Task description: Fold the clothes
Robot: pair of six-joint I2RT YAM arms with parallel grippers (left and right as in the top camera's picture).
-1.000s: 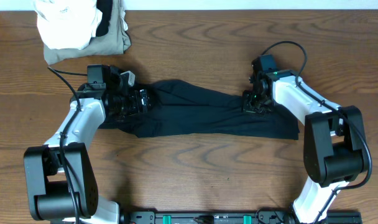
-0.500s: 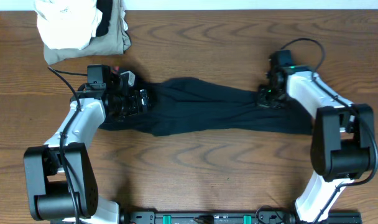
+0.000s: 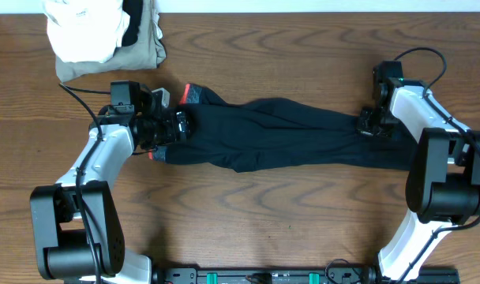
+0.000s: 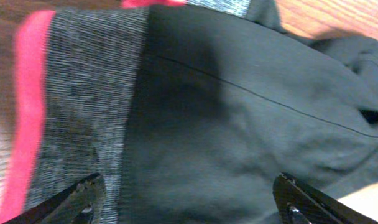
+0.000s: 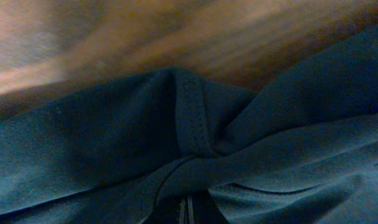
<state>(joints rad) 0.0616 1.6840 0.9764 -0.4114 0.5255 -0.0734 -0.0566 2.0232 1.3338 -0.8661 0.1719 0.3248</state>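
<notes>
Clothes (image 3: 287, 140): limp, light black fabric that likely bunches when pulled.
Right tool (image 3: 374, 124) is clenched on the leg end; left tool (image 3: 175, 126) hangs released over the waistband (image 4: 83, 93), judged the firmer edge to grasp.

The black trousers (image 3: 279, 138) lie as a low band across the middle of the desk (image 3: 264, 229). They fill the run between the left gripper (image 3: 175, 126), spread wide over the waistband, and the right gripper (image 3: 374, 125), clamped on the leg end. Bare wood lies open in front of the trousers between the two arms, and behind them toward the far edge. A white cloth (image 3: 82, 31) piled on a khaki garment (image 3: 149, 51) blocks the far left corner, near the left arm.
</notes>
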